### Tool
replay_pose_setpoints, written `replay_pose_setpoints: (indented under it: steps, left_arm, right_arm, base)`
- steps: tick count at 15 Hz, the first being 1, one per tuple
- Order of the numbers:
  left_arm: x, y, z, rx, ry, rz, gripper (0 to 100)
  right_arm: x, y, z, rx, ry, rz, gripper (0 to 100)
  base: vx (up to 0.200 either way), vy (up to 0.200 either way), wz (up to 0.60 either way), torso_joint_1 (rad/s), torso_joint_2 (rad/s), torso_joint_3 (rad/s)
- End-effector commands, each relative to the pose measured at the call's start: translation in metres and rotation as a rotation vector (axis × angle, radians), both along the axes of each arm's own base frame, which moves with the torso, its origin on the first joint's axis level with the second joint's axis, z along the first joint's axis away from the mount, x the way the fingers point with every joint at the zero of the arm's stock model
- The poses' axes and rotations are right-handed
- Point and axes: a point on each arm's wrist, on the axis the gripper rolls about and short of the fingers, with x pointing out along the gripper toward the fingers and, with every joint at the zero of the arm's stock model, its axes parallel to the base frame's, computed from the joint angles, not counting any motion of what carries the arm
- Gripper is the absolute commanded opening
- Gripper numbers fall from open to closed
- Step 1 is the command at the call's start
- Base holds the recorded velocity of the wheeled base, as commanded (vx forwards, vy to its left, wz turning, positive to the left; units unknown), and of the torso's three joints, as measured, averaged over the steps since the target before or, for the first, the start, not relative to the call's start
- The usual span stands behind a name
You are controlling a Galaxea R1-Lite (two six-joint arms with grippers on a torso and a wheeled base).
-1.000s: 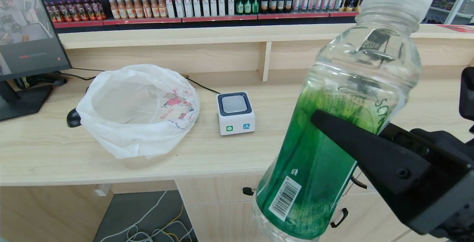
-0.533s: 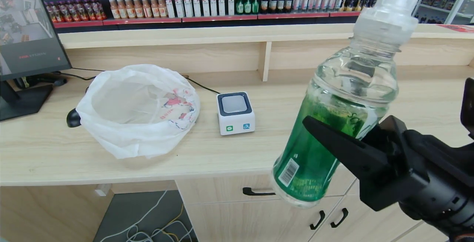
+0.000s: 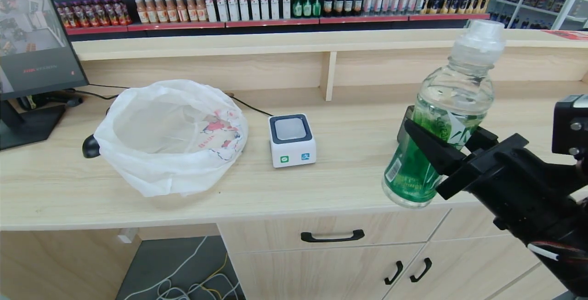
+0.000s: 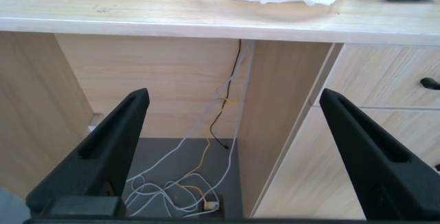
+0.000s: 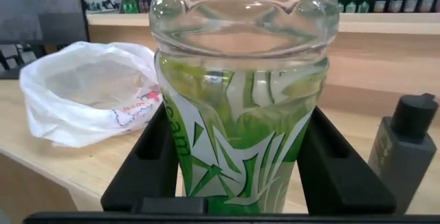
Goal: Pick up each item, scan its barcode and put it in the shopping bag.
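A clear bottle with a green label [image 3: 452,93] hangs nearly upright over the counter's front right edge, and my right gripper [image 3: 445,131] is shut on its middle. The right wrist view has the same bottle [image 5: 240,114] close up between the black fingers [image 5: 148,155]. The white shopping bag [image 3: 170,134] lies open on the counter at the left, also the bag [image 5: 89,93]. A small white scanner [image 3: 292,140] sits between bag and bottle. My left gripper [image 4: 234,97] is open just above counter height, holding nothing.
A dark bottle [image 5: 405,148] stands on the counter just behind the held one. A monitor [image 3: 36,29] and a black mouse [image 3: 91,146] are at the far left. Drawer handles [image 3: 331,236] and floor cables [image 4: 185,189] lie under the counter [image 3: 59,199].
My right gripper has carried the bottle away from the head camera, down and to the right, and it now stands more upright near the counter's edge.
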Motion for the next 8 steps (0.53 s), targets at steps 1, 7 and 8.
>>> replay_pose_setpoints:
  steps: [1,7,8]
  left_arm:
    - [0.000,0.000,0.000,-0.001,-0.001,0.001,100]
    - [0.000,0.000,0.000,-0.001,-0.001,0.001,100]
    - [0.000,0.000,0.000,-0.001,-0.001,0.001,100]
  right_arm:
    - [0.009,0.001,-0.008,-0.021,0.031,-0.014,0]
    - [0.020,0.001,-0.003,0.018,0.025,0.003,0]
    - [0.023,0.003,-0.001,0.026,0.015,0.003,0]
  base:
    - [0.000,0.000,0.00,0.000,0.00,0.000]
    - [-0.100,0.000,0.00,0.007,0.00,0.002]
    - [0.000,0.000,0.00,0.000,0.00,0.000]
